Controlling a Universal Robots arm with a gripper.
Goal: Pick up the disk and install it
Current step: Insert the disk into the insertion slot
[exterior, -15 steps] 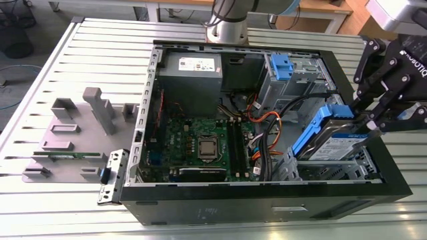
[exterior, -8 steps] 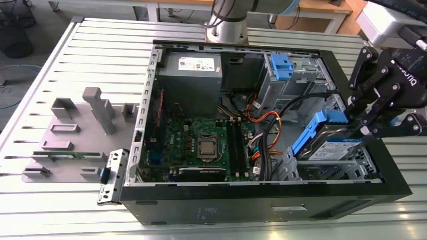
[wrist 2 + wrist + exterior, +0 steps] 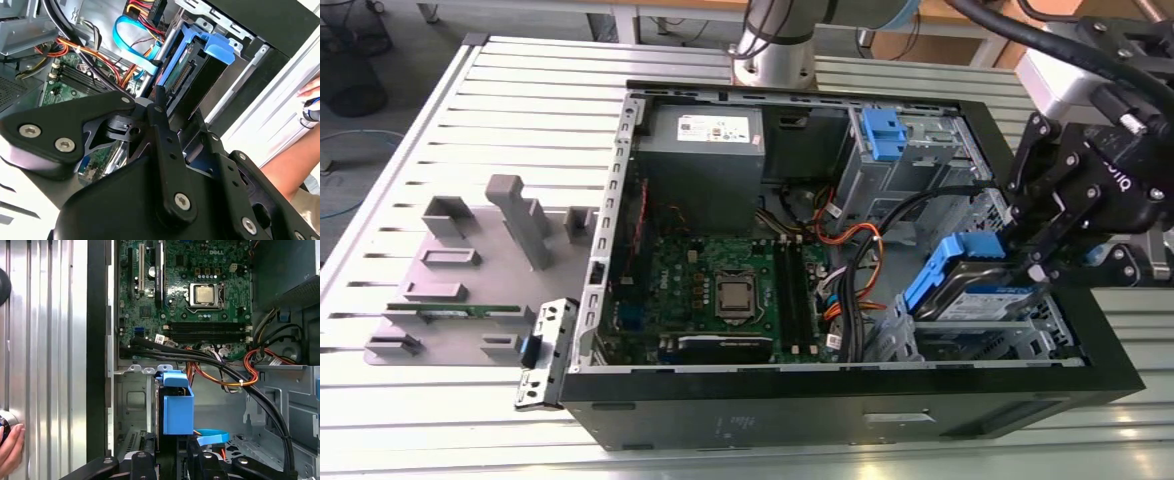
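The disk (image 3: 977,290), silver-black with blue side rails and a white-and-blue label, hangs tilted over the metal drive bay (image 3: 987,335) in the corner of the open computer case (image 3: 854,405) at the exterior view's right. My gripper (image 3: 1037,262) is shut on its upper end. In the first wrist view the disk's blue rail (image 3: 177,407) stands edge-on between my black fingers (image 3: 142,460). The second wrist view shows the disk's connector edge (image 3: 185,75) and blue tab (image 3: 212,47) just beyond one finger (image 3: 160,107).
Black and orange cables (image 3: 861,240) run close beside the bay, over the green motherboard (image 3: 727,290). A grey power supply (image 3: 700,135) and another blue caddy (image 3: 883,135) sit at the back. A grey fixture plate (image 3: 447,290) holds a green circuit strip (image 3: 454,312). A person's hand (image 3: 10,447) rests nearby.
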